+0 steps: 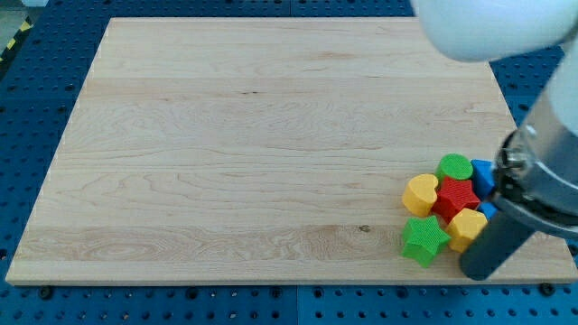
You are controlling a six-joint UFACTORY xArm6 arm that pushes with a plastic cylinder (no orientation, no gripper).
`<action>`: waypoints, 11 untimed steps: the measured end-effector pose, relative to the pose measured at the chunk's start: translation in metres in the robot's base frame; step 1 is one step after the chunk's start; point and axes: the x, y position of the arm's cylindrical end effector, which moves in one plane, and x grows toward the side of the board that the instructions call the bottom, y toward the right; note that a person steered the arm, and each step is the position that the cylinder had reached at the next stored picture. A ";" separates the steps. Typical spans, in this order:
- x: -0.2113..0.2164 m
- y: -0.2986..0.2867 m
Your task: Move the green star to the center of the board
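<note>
The green star lies near the board's bottom right corner, at the lower left of a tight cluster of blocks. My tip is on the board just right of and slightly below the star, with a yellow block between them above. The rod rises up and right to the arm's body. The wooden board fills most of the view.
The cluster holds a yellow heart-like block, a red star-like block, a green round block and blue blocks partly hidden by the arm. The large white and grey arm covers the view's right edge.
</note>
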 end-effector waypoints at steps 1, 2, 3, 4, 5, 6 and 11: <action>0.000 0.013; -0.015 0.013; -0.054 0.012; -0.064 0.010; -0.035 0.010; -0.017 0.003; -0.029 -0.126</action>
